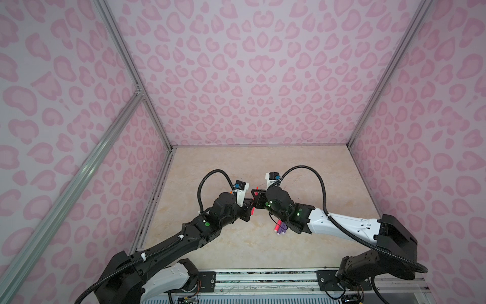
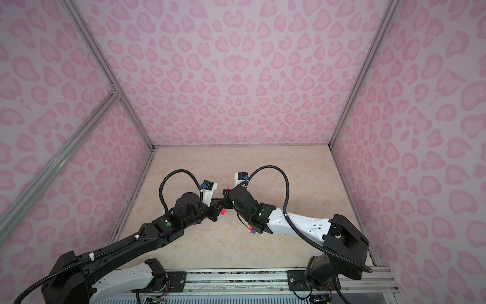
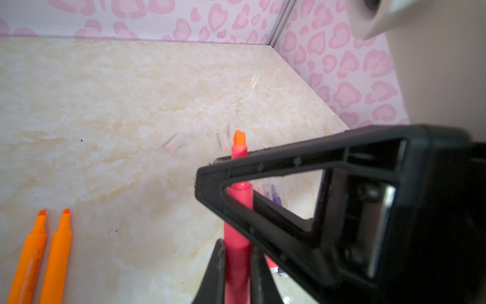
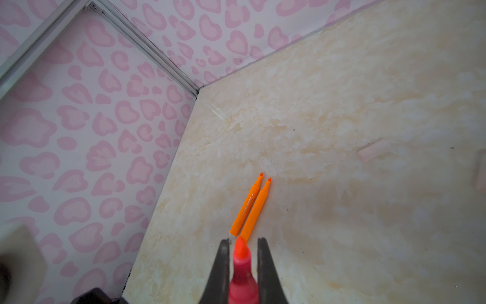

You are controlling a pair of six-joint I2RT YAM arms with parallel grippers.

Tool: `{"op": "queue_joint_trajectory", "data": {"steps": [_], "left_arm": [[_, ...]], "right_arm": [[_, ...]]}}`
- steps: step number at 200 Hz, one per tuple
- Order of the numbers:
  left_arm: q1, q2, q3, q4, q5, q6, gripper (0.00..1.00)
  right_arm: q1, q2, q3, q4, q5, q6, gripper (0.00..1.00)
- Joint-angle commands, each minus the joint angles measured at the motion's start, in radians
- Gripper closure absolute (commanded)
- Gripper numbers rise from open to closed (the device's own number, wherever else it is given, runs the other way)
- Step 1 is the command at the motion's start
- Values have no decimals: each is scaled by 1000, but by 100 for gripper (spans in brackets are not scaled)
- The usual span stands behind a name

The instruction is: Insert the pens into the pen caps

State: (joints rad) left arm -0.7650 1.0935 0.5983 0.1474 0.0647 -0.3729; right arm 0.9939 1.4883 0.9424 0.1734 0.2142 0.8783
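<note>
One pink-red pen (image 3: 238, 210) with an orange tip (image 3: 239, 138) is held in the air by both grippers. My left gripper (image 3: 238, 244) is shut on its barrel. My right gripper (image 4: 243, 240) is shut on the same pen (image 4: 242, 276) near the tip, its black finger (image 3: 263, 168) crossing the pen. In both top views the grippers meet mid-table, around the pen (image 1: 253, 210) (image 2: 223, 212). Two orange pens (image 4: 249, 205) (image 3: 42, 252) lie side by side on the table. Pale pen caps (image 3: 174, 143) (image 3: 223, 140) (image 4: 370, 151) lie loose beyond.
A pink-red pen (image 1: 278, 227) and purple pens (image 1: 284, 229) (image 3: 275, 197) lie under my right forearm. Patterned walls with aluminium posts (image 1: 155, 115) close the beige marble table (image 1: 263, 163) on three sides. A metal rail (image 1: 263, 276) runs along the front edge.
</note>
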Motion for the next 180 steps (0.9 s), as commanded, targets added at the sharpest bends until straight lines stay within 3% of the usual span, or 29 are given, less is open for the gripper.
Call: {"op": "queue_joint_trajectory", "data": {"steps": [1,36,113,146,180], "left_arm": [[-1,6,7,37,11,4,89],[-1,22,12,35,9,0,75],[-1,-4,-1,36,-7,-1,73],[-1,-16,-4,36,-13,-1,78],[-1,-27,-8,37,-20,-1,71]], "right_arm": [[5,-1,-6,36,-19,18,100],[22,-7,-15,56,-22,33,100],[60,7,6,32,8,28,100],[63,16,11,18,19,28,100],[68,20,19,-3,44,26,100]]}}
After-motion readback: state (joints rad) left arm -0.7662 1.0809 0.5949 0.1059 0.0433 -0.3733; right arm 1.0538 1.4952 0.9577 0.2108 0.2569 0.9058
